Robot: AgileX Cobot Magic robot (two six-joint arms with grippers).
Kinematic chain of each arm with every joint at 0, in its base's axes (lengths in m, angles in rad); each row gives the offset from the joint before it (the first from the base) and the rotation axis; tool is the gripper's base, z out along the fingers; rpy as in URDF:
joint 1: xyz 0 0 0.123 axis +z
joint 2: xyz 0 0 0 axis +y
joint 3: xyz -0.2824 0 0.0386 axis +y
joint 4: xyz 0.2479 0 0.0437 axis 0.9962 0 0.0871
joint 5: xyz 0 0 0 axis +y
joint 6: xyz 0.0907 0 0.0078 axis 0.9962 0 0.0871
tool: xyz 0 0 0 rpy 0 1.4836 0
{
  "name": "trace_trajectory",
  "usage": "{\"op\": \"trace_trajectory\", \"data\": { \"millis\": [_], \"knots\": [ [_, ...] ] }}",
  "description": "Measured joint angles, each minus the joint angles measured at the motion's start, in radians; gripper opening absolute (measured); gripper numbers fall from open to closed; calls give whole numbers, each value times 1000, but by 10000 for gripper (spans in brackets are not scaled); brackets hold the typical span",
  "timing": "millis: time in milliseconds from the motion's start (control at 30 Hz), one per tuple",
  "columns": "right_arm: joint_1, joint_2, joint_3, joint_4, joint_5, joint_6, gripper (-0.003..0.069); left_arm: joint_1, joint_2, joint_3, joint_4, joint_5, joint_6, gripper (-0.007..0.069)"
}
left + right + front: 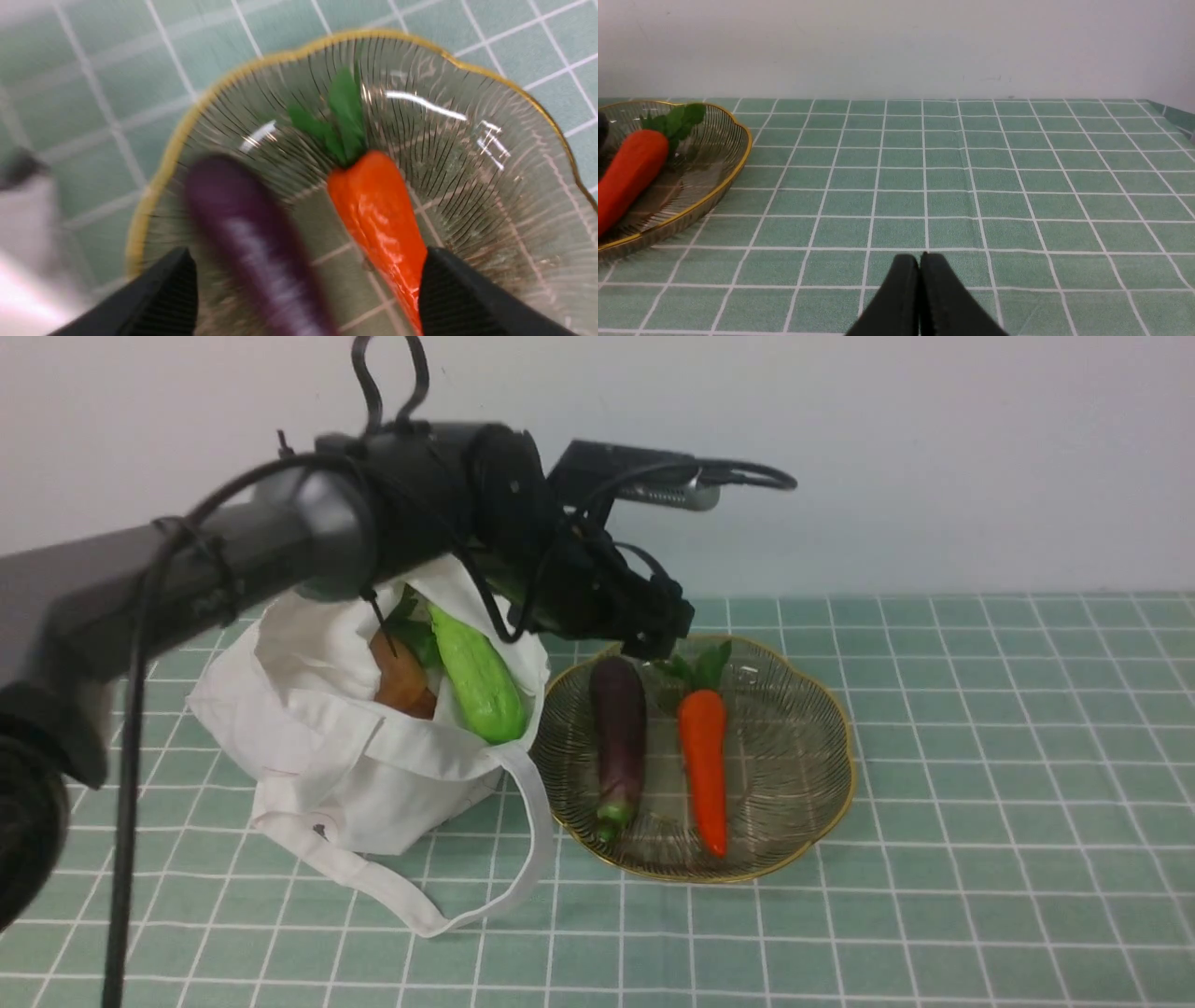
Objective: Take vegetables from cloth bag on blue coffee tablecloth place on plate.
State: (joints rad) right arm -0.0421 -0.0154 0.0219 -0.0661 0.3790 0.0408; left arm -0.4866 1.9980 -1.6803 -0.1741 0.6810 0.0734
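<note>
All of it on cloth [980,728], spread flat as the work surface. Next in size, left arm [233,560], reaching over bag [308,747] toward plate [845,747]. Bag slumped on robot's left, mouth gaping upward, likely for easy reaching in. Set right against plate's left rim, touching or not, unclear. Inside, gourd [481,677] leaning on the brim, brown thing [403,683] behind it, not identifiable. Plate placed just beside bag, presumably to keep transfers short. On it, eggplant [619,728] lying lengthwise, stem end toward robot, blurred in the wrist view. Alongside but apart, carrot [705,756], leaves pointing away. Left gripper [306,261] hanging above plate's far side, over eggplant's far end, spread wide, clasping nothing; judged a drop-off done. Right gripper [920,261] pressed closed, empty, well above bare cloth right of plate, out of the way.
</note>
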Motion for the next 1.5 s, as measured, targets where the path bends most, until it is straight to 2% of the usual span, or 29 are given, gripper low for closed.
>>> {"op": "trace_trajectory", "data": {
  "millis": [67, 167, 233, 333, 533, 667, 700, 800, 833, 1000, 1167, 1300, 1500],
  "knots": [
    [0, 0, 0, 0, 0, 0, -10, 2, -70, -45, 65, 74, 0, 505],
    [0, 0, 0, 0, 0, 0, -10, 2, -208, -81, 141, 183, 0, 261],
    [0, 0, 0, 0, 0, 0, -10, 2, -276, -83, 151, 211, 0, 139],
    [0, 0, 0, 0, 0, 0, -10, 2, -415, -84, 153, 248, 0, 24],
    [0, 0, 0, 0, 0, 0, -10, -5, -701, 30, 138, 215, 0, -8],
    [0, 0, 0, 0, 0, 0, -10, -6, -975, 332, 135, 103, 0, -8],
    [0, 0, 0, 0, 0, 0, -10, -6, -987, 332, 135, 98, 0, -8],
    [0, 0, 0, 0, 0, 0, -10, -6, -1229, 625, 131, -44, -15, -8],
    [0, 0, 0, 0, 0, 0, -10, -6, -1229, 639, 131, -44, -15, -8],
    [0, 0, 0, 0, 0, 0, -10, -6, -1553, 973, 131, -309, -36, -8],
    [0, 0, 0, 0, 0, 0, -10, -6, -1779, 1198, 131, -513, -32, -8],
    [0, 0, 0, 0, 0, 0, -10, -6, -1882, 1299, 131, -582, -17, -8],
    [0, 0, 0, 0, 0, 0, -10, -6, -1929, 1357, 131, -607, -1, -8]
  ]
}}
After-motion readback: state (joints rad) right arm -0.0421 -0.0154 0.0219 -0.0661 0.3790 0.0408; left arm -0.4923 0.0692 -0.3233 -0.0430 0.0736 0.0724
